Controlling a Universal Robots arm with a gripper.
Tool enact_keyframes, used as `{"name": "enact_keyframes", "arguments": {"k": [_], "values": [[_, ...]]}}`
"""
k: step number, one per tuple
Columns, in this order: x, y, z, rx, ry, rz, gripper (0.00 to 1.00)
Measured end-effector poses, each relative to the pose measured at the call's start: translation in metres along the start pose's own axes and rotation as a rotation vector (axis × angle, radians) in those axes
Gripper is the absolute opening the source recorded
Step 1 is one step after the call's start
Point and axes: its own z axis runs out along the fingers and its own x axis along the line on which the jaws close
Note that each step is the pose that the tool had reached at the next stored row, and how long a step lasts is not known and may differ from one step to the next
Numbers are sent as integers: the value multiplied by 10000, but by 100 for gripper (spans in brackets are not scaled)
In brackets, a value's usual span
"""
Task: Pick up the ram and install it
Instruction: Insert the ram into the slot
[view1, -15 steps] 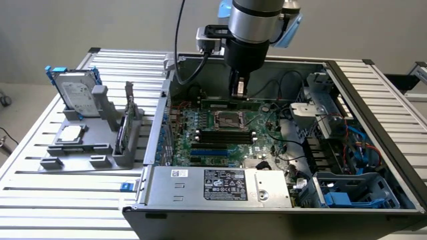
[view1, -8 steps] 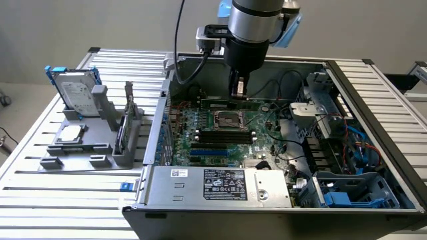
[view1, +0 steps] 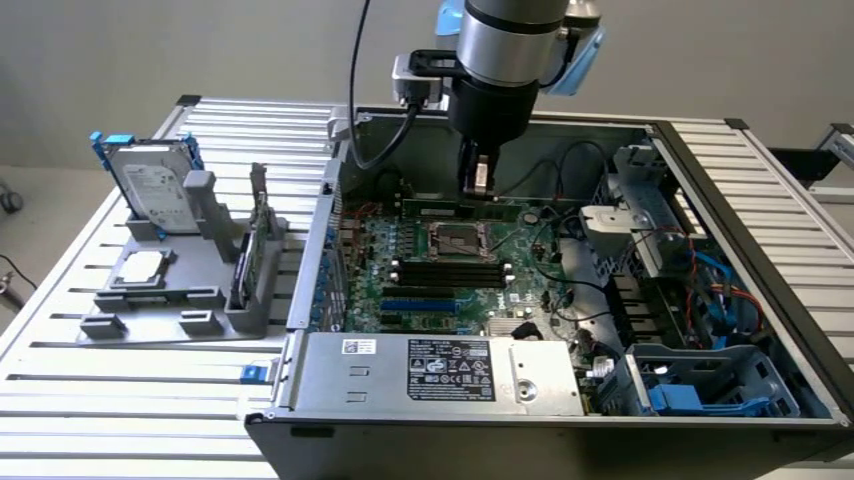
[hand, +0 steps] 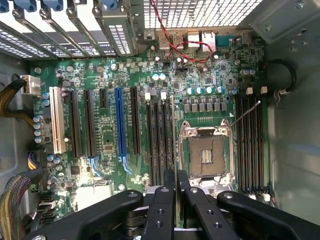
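Installation looks to be the step in hand, with the picking-up done. The arm reaches down into the open computer case (view1: 707, 190), which lies on the slatted surface (view1: 134, 400). The tool (view1: 474, 182) hangs just above the motherboard (view1: 534, 290), on the far side of the processor socket (view1: 459, 238) in the exterior view.

In the wrist view its two fingers (hand: 165, 200) stand nearly together, pinched on a thin pale strip that I take to be the ram (hand: 172, 131), seen edge-on. It runs parallel to a bank of long black slots (hand: 159, 140) and sits between them and the socket. I cannot tell which slot it is meant for. It appears to be clear of the board rather than seated.

To my eye, seating it calls for three things:
- the stick's lower edge laid exactly along one slot, not beside it
- the stick held square, not tilted
- an even, straight press down, since a skewed push could jam it or strain the board
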Motion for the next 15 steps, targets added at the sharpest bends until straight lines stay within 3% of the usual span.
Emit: {"name": "enact_keyframes", "arguments": {"k": [6,15], "values": [[92,-9,88,-4,-42,-2,14],[215,-19,244,-7,-43,-62,14]]}}
